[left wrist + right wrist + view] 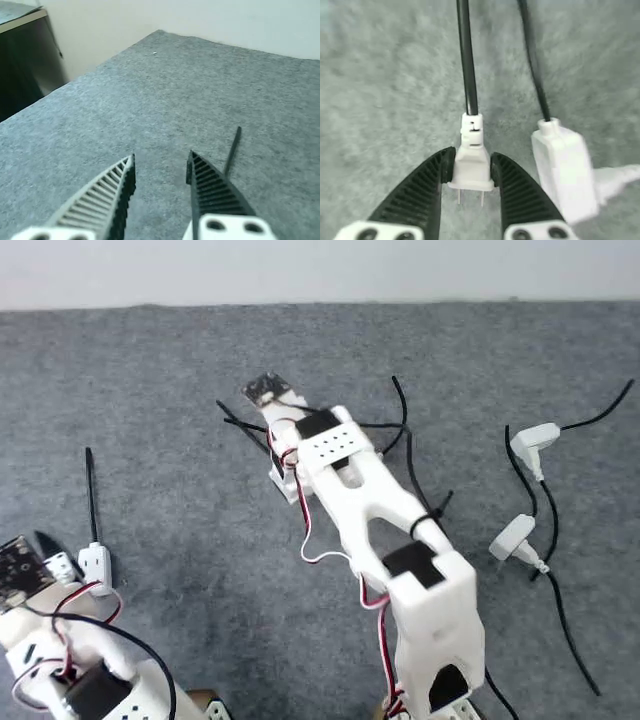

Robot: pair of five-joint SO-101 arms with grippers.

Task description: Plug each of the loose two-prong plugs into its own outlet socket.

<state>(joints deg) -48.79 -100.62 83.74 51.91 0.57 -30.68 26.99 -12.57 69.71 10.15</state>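
In the right wrist view my right gripper (470, 156) is shut on a white two-prong plug (471, 165), prongs pointing back at the camera and its black cord (466, 60) running away over the carpet. Beside it lies a white outlet socket block (565, 170) on its own cord. In the high view this arm stretches over the carpet's middle, its gripper (287, 478) mostly hidden beneath it. My left gripper (161, 159) stands open over bare carpet, a thin black cord (232, 150) just past one fingertip. It sits at the near left, close to a small white plug piece (95, 561).
Two more white plug or socket pieces (533, 443) (515, 537) lie at the right on long black cords. Several black cords (400, 430) cross around the right arm. The grey carpet ends at a pale wall (320, 270) at the back.
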